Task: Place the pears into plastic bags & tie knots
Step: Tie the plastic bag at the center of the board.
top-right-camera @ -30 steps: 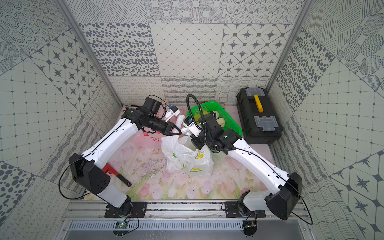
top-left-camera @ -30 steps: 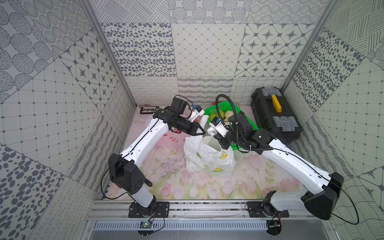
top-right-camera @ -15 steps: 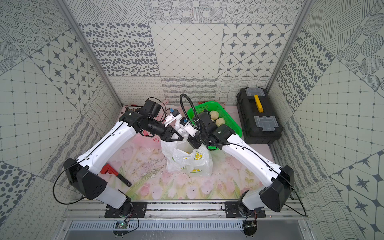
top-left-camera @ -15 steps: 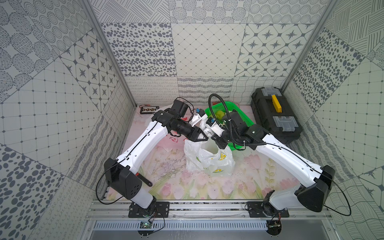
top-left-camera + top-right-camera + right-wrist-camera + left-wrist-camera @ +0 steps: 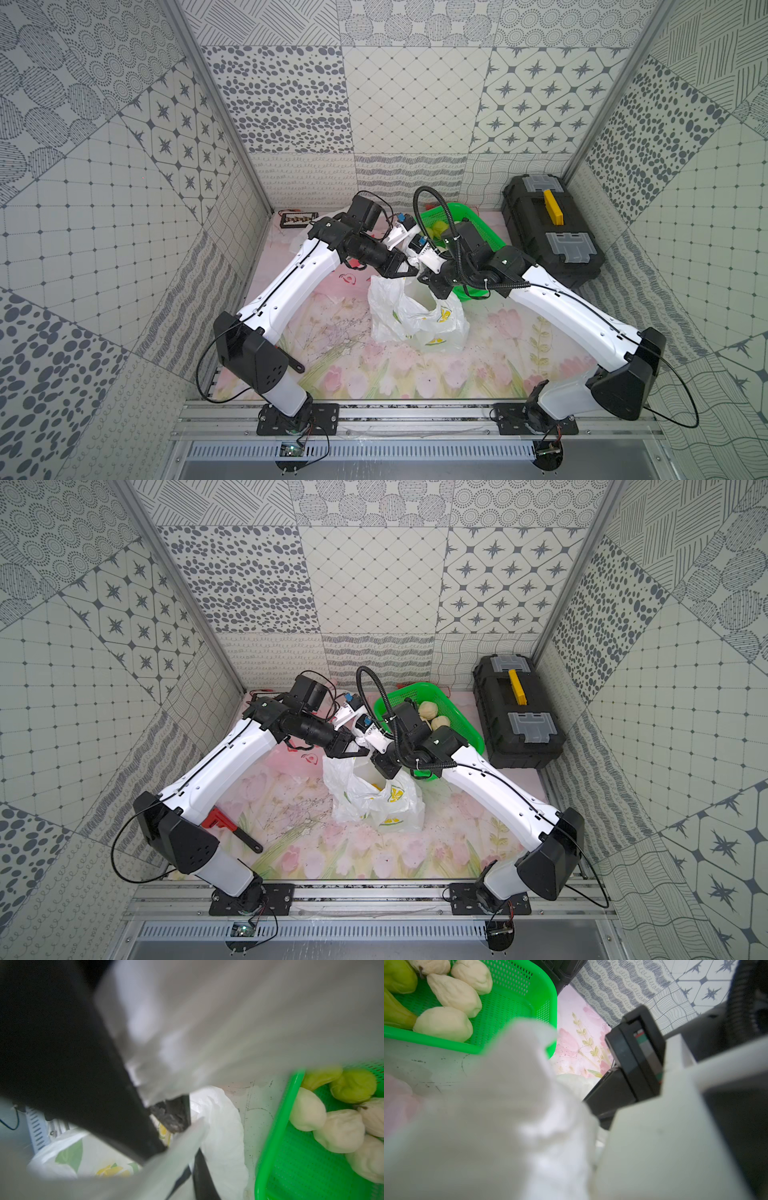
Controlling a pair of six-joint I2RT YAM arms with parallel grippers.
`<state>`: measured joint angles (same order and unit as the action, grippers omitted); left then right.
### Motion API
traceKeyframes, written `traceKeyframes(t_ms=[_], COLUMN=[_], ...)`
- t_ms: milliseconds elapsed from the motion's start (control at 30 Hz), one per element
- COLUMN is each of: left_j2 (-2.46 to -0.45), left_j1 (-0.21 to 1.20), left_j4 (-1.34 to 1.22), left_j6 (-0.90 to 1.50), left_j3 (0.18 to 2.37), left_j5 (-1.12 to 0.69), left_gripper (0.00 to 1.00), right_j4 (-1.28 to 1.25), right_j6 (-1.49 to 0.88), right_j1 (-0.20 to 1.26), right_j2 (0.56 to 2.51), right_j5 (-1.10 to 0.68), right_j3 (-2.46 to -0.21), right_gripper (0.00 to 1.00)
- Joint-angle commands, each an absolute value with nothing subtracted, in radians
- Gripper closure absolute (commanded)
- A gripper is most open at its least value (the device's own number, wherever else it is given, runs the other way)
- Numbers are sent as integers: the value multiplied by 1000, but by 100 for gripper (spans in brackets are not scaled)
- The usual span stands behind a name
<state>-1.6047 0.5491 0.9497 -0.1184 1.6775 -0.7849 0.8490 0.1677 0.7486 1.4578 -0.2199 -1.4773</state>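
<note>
A white lemon-print bag stands open-mouthed on the floral mat, just in front of the green mesh basket. Both arms meet above the bag's mouth. The left gripper is clamped shut with a bunch of the bag's white handle plastic at its tip, which fills the left wrist view as a blurred white mass. The right gripper sits almost touching it. In the right wrist view, sheets of the bag lie across a dark finger pad, and this pincer is slightly apart. Cream pears and green pears lie loose in the basket. A black toolbox stands beside the basket, and a red wrench lies near the left arm's base.
</note>
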Motion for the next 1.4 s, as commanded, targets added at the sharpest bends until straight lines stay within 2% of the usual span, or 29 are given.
traceKeyframes(t_ms=[0, 67, 167, 433, 567, 600, 667, 767, 833, 933, 1000, 1067, 1233, 1367], left_j2=[-1578, -1565, -1568, -1572, -1564, -1563, -1562, -1554, -1545, -1530, -1516, -1499, -1500, -1523], left_j1=[540, 535, 530, 531, 531, 531, 532, 533, 533, 533, 529, 528, 529, 529], left_j4=[866, 846, 845, 841, 848, 850, 852, 854, 854, 877, 888, 880, 862, 859], left_j6=[-141, -138, -132, -123, -132, -133, -134, -141, -149, -175, -192, -199, -193, -190], left_j3=[1645, 1622, 1614, 1613, 1610, 1609, 1609, 1605, 1594, 1579, 1566, 1549, 1552, 1583], left_j5=[-790, -790, -808, -850, -868, -869, -877, -887, -886, -881, -877, -886, -899, -901], left_gripper=[100, 100, 100, 100, 100, 100, 100, 100, 97, 89, 75, 66, 59, 57], right_j4=[804, 772, 745, 805, 803, 809, 804, 803, 788, 784, 782, 778, 741, 729], right_j6=[99, 49, 4, 35, 35, 36, 36, 29, 23, 18, 18, 14, -14, -33], right_j1=[699, 654, 620, 695, 703, 703, 704, 706, 706, 705, 704, 706, 714, 746], right_j2=[1401, 1366, 1329, 1403, 1456, 1468, 1487, 1505, 1497, 1493, 1495, 1502, 1515, 1538], right_j5=[-367, -428, -474, -411, -371, -364, -378, -414, -433, -452, -459, -472, -512, -536], right_j3=[-1473, -1461, -1471, -1602, -1668, -1685, -1709, -1734, -1732, -1729, -1726, -1726, -1721, -1729], right_gripper=[76, 60, 49, 45, 53, 58, 75, 90, 94, 97, 98, 99, 100, 100])
